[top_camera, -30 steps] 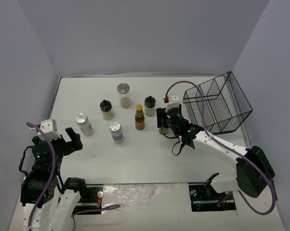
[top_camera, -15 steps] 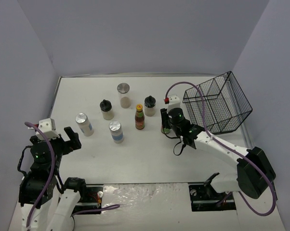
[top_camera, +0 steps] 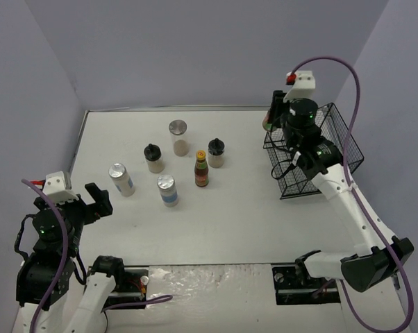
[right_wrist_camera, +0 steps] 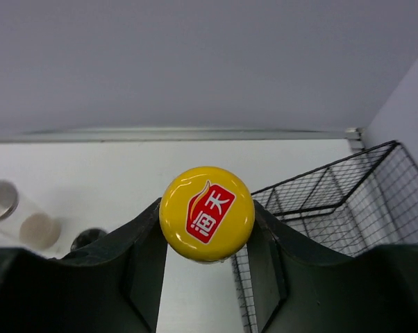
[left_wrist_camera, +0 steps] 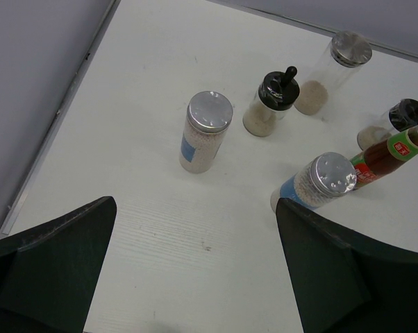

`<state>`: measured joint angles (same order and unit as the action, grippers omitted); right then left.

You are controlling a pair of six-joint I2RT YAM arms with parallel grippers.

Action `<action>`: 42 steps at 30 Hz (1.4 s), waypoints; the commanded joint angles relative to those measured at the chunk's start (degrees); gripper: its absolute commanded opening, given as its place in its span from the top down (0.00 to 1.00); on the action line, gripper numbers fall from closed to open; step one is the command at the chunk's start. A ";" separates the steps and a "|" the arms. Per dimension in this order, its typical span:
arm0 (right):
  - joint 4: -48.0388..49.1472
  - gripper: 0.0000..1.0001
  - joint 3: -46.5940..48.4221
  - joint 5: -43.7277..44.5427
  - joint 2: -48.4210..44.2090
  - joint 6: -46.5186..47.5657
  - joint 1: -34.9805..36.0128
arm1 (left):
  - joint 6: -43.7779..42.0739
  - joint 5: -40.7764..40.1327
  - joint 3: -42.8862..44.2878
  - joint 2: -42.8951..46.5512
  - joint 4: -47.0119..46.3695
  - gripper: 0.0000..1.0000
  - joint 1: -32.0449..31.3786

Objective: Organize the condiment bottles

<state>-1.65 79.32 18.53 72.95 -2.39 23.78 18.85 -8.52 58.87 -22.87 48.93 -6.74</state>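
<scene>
While hovering high by the near left corner of the table (top_camera: 216, 218), left gripper (top_camera: 92, 202) with fingers spread wide, nothing between them, well apart from every bottle

Next to the right, six bottles upright on the table. Nearest that gripper, left shaker (top_camera: 121, 178), silver lid, blue label. Further back and to the right, left black-lidded jar (top_camera: 153, 157), beige contents. In front of that jar, near shaker (top_camera: 167, 189), silver lid, blue label too. Farthest back, tall shaker (top_camera: 178, 137), clear, silver lid, pale powder at the bottom. Then standing sauce bottle (top_camera: 201, 168), dark, yellow cap, just beside and in front of right black-lidded jar (top_camera: 216, 152)

Over on the right, high off the table, held sauce bottle (right_wrist_camera: 207, 213), gripped just under its yellow cap by the closed fingers (right_wrist_camera: 143, 257) of right gripper (top_camera: 277, 116). Placed by the far left corner of the black wire basket (top_camera: 320, 156), near its rim; cannot tell whether above the basket or just outside it
</scene>
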 commanded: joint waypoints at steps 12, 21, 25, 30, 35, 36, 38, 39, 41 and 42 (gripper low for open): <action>7.60 1.00 14.98 1.70 10.62 1.51 -23.50 | 4.87 3.23 2.58 -0.95 0.91 0.03 -0.90; 12.90 1.00 14.07 1.36 13.49 0.59 -28.85 | 5.85 3.78 1.70 -0.59 1.43 0.03 -0.90; 15.65 1.00 11.83 0.76 14.43 0.35 -29.31 | 6.28 3.94 1.25 -0.51 1.23 0.03 -0.90; 18.83 1.00 7.50 0.02 15.54 -0.59 -29.76 | 6.98 4.55 0.56 -0.42 1.09 0.03 -0.90; 22.68 1.00 2.95 1.10 16.53 -1.48 -29.73 | 7.57 5.18 0.07 0.14 1.17 0.03 -0.90; 23.40 1.00 2.22 1.33 16.83 -1.61 -29.76 | 7.68 5.40 -0.06 0.39 1.17 0.03 -0.90; 25.04 1.00 0.69 1.78 17.54 -1.86 -29.78 | 8.05 5.64 -0.45 0.91 1.16 0.03 -0.90; 25.67 1.00 0.24 1.86 17.90 -2.02 -29.85 | 8.16 5.81 -0.63 1.02 1.08 0.03 -0.90; 25.86 1.00 -0.45 1.86 18.72 -2.32 -29.77 | 8.33 5.89 -0.88 1.18 1.08 0.03 -0.90; 26.21 1.00 -0.89 1.86 19.41 -2.71 -29.82 | 8.53 5.94 -1.03 1.28 1.08 0.03 -0.90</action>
<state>10.41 77.57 18.59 93.35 -3.57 -5.65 26.06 -3.70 57.59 -21.31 52.54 -7.44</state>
